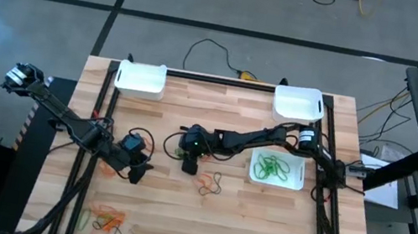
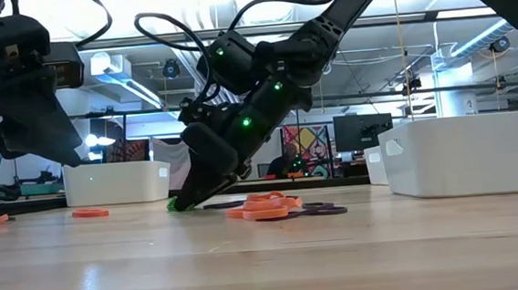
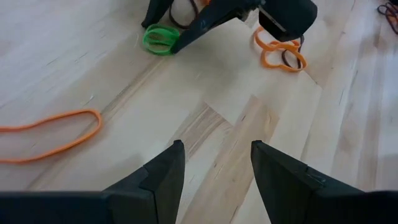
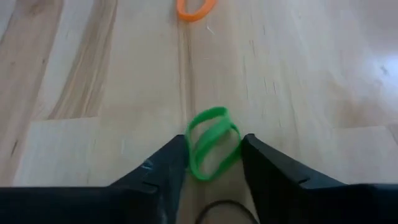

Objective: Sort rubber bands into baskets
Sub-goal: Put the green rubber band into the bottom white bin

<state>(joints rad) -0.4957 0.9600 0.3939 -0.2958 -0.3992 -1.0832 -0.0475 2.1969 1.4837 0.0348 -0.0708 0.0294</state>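
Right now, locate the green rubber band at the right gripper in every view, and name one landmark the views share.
High view: hidden under the right gripper at table centre.
Low view: green rubber band on the table at the fingertips, left of centre.
Left wrist view: band near the top, left of middle.
Right wrist view: band between the fingers, low centre.
Shared landmark: the orange and dark band cluster beside it, only partly seen in the right wrist view.
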